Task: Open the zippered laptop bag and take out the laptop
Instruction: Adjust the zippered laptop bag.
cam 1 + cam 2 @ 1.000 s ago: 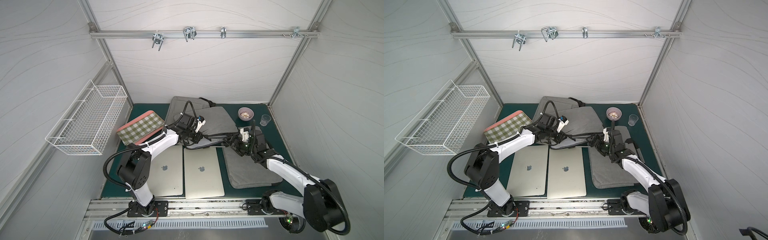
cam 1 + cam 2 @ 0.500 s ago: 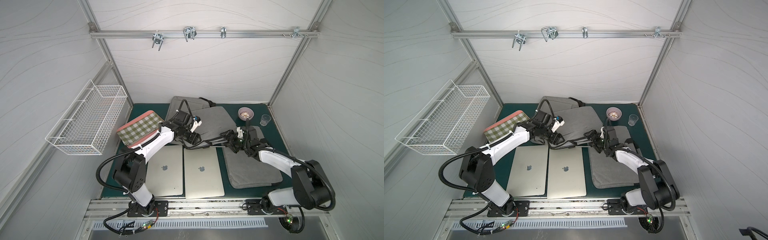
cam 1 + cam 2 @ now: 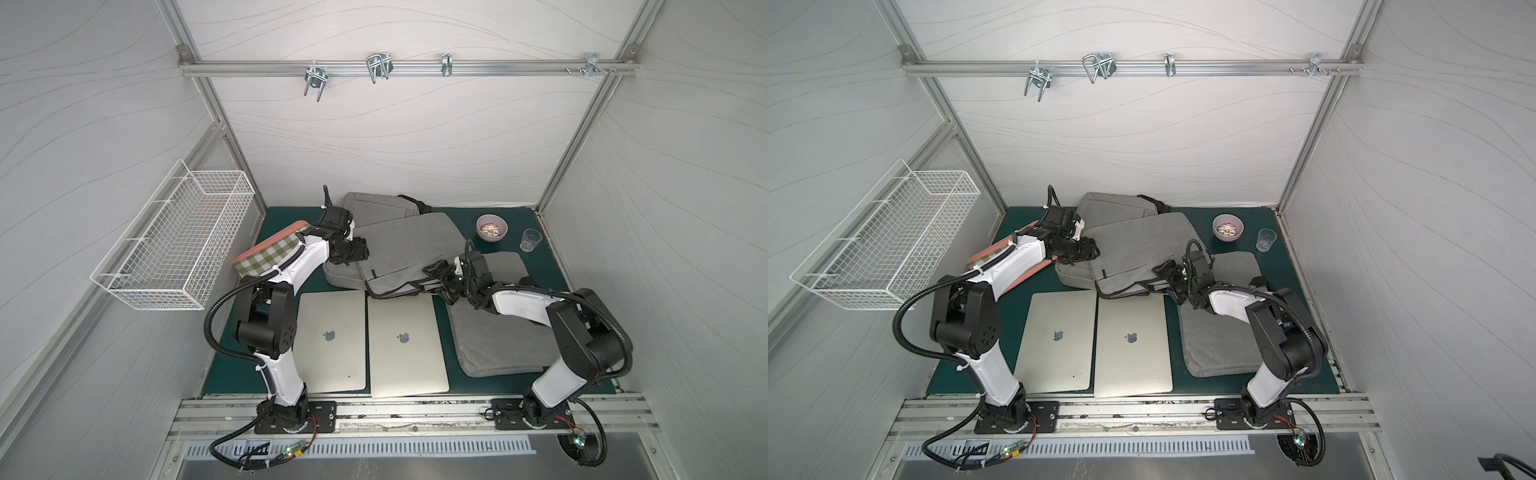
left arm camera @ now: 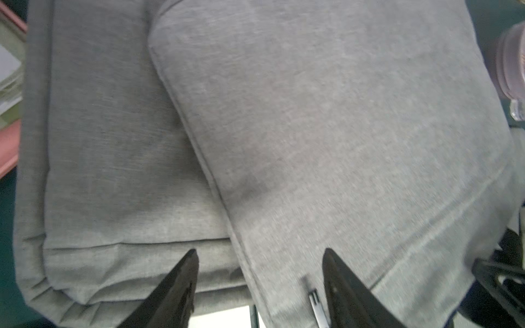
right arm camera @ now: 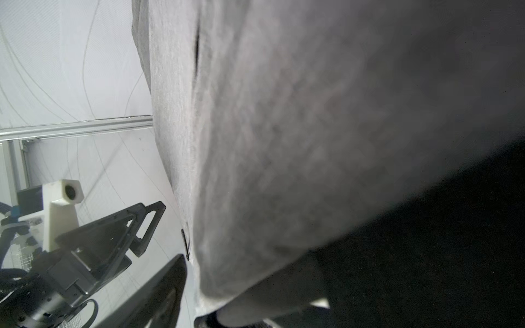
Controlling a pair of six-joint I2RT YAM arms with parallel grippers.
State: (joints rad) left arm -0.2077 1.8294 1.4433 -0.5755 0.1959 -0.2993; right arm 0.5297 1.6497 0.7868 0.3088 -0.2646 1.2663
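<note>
No words or numbers can be read anywhere. One brand sign is a dark apple logo point(image 3: 329, 335) in the middle of the lid of a closed silver laptop point(image 3: 332, 365) toward 7 o'clock on the desk point(image 3: 457, 384). A second apple logo point(image 3: 402, 337) marks the second silver laptop point(image 3: 409, 370), just beside the first at its 3 o'clock, in both top views

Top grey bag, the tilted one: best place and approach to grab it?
I'd take the black zipper edge on the near side of the top grey bag, coming in from the robot's side. The bag lies flat and broad, so its face offers no pinch; the zipper edge does.
</note>
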